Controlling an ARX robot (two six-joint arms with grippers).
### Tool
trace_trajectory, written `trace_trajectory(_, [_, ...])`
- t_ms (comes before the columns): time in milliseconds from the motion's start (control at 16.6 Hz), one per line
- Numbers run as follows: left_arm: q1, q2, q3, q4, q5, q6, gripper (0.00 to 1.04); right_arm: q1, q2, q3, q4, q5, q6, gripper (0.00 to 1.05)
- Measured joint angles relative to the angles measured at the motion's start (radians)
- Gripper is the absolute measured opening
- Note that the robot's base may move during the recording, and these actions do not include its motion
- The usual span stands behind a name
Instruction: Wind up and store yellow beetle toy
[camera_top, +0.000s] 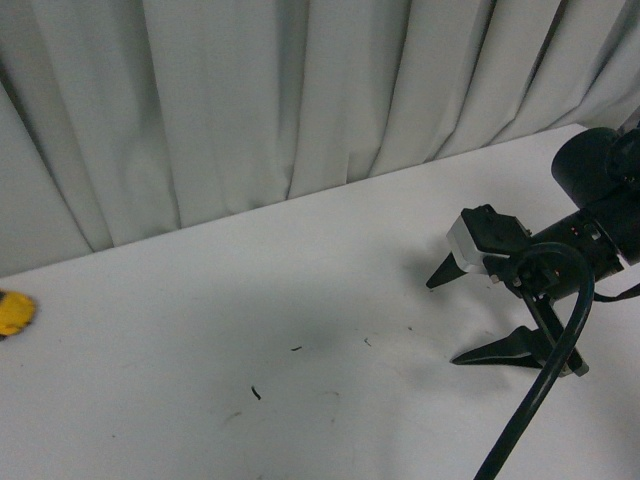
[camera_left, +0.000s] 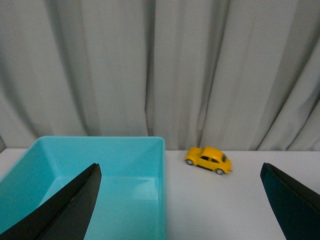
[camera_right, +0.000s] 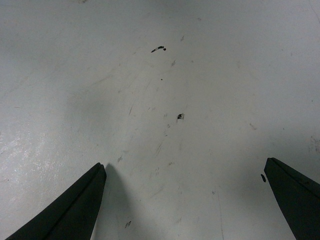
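The yellow beetle toy (camera_left: 209, 159) stands on its wheels on the white table, close to the curtain and just beside the turquoise bin (camera_left: 161, 200). It also shows as a yellow blur at the far left edge of the front view (camera_top: 14, 313). My left gripper (camera_left: 180, 170) is open, its dark fingers spread wide, with the toy some way ahead of them. My right gripper (camera_top: 442, 322) hangs open at the right of the table, nothing between its fingers; in its own wrist view (camera_right: 185, 170) only scuffed tabletop lies beneath.
A pale grey curtain (camera_top: 300, 100) runs along the table's far edge. The white table (camera_top: 300, 300) carries small dark specks (camera_top: 256, 393). A black cable (camera_top: 545, 380) loops down from the right arm.
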Motion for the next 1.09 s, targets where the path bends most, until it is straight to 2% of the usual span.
trace_trajectory(664, [0.0, 0.0, 0.0, 0.0, 0.0, 0.0, 0.98, 0.048, -0.042, -0.005, 0.07, 0.033, 0.067, 0.98])
trace_trajectory(785, [0.0, 0.0, 0.0, 0.0, 0.0, 0.0, 0.98, 0.069, -0.074, 0.0, 0.107, 0.06, 0.087, 0.98])
trace_trajectory(1087, [0.0, 0.0, 0.0, 0.0, 0.0, 0.0, 0.98, 0.178, -0.277, 0.109, 0.176, 0.048, 0.219, 0.98])
